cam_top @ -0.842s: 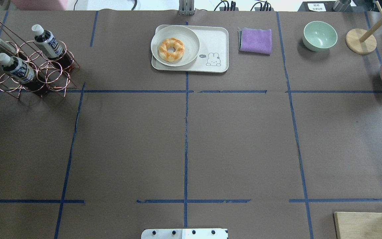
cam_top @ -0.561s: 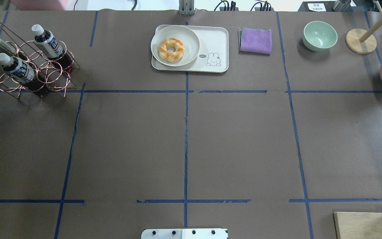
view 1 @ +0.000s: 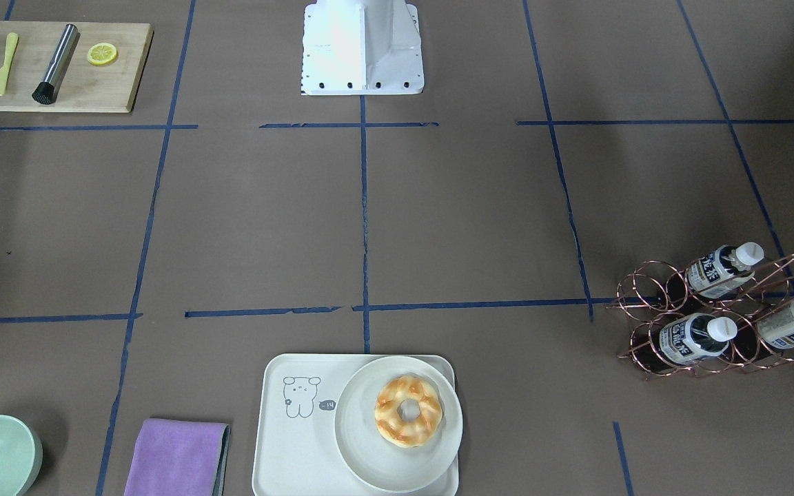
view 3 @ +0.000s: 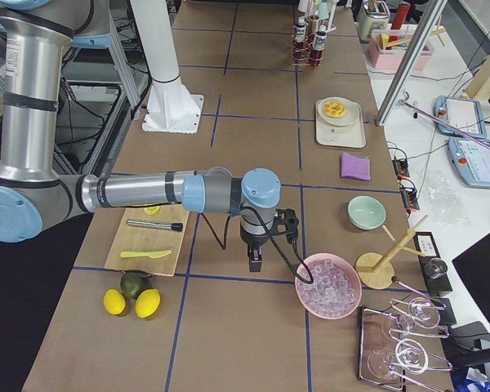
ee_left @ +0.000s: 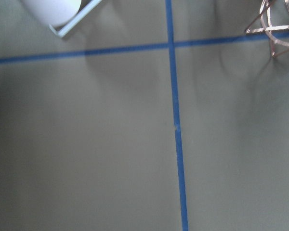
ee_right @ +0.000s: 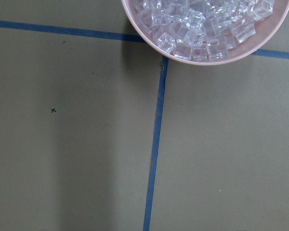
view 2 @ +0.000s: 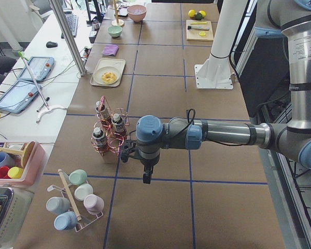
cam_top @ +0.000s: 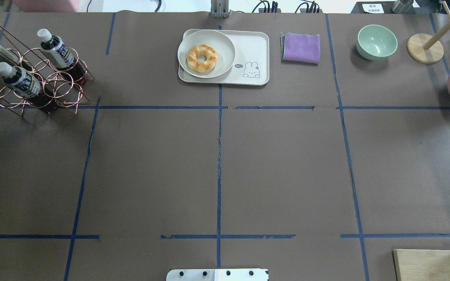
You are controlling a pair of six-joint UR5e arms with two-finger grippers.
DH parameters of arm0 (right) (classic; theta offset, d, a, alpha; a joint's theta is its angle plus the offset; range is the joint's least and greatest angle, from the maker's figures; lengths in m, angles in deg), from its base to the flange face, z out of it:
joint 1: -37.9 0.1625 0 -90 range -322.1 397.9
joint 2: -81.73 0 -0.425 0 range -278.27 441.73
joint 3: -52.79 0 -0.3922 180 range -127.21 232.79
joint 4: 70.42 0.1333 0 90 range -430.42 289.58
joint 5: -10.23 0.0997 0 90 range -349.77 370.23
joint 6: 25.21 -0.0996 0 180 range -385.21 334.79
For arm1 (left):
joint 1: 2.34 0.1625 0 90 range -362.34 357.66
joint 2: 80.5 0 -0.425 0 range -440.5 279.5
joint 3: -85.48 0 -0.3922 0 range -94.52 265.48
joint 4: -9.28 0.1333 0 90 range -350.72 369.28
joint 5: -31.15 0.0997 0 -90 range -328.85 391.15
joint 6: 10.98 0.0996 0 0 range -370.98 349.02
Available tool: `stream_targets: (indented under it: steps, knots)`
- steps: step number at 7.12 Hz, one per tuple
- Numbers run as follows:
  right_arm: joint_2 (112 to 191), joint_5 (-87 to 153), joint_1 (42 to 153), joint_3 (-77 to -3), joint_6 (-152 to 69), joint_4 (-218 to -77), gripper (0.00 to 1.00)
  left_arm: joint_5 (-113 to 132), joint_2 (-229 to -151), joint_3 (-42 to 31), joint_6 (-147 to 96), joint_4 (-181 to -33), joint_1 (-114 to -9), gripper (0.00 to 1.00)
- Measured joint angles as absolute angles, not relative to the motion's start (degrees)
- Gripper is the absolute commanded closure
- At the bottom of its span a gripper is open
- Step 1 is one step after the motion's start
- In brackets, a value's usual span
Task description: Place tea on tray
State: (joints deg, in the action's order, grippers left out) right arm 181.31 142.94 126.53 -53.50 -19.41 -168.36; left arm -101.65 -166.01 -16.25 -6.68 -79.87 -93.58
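Silver left arm (view 2: 228, 134) stretched level, left fingers (view 2: 146, 177) pointing down near tea (view 2: 117, 123), right fingers (view 3: 254, 263) likewise, grip unclear on both.

We are holding left arm (view 2: 223, 134) and right arm (view 3: 139, 192) out level at opposite ends, left gripper (view 2: 146, 178) and right gripper (view 3: 254, 263) pointing straight down, grip unreadable.

Opposed overheads, shared tray (cam_top: 254, 47); wrists low?

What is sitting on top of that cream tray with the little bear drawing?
A round white plate holding a ring-shaped pastry covers one end of the tray. The end with the bear drawing is bare. The tray surface beneath the plate is hidden.
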Motion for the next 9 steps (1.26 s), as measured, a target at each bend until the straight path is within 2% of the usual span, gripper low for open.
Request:
stream_targets:
  steps: [2, 4, 7, 9]
  knots:
    - [181.3, 142.9, 126.5, -53.5, -19.4, -168.3, 0.00, -101.5, -170.2, -14.4, -6.7, -81.5, -93.6, 0.00]
    - [181.3, 142.9, 126.5, -53.5, -19.4, -168.3, 0.00, -101.5, -170.4, -15.3, -8.4, -90.6, -92.2, 0.00]
    - [181.3, 142.9, 126.6, -53.5, -19.4, -168.2, 0.00, -96.9, -170.3, -15.8, -35.0, -110.9, -82.8, 0.00]
    - [181.3, 142.9, 126.5, -53.5, -19.5, -168.2, 0.00, -87.1, -170.5, -16.2, -51.0, -119.4, -74.9, 0.00]
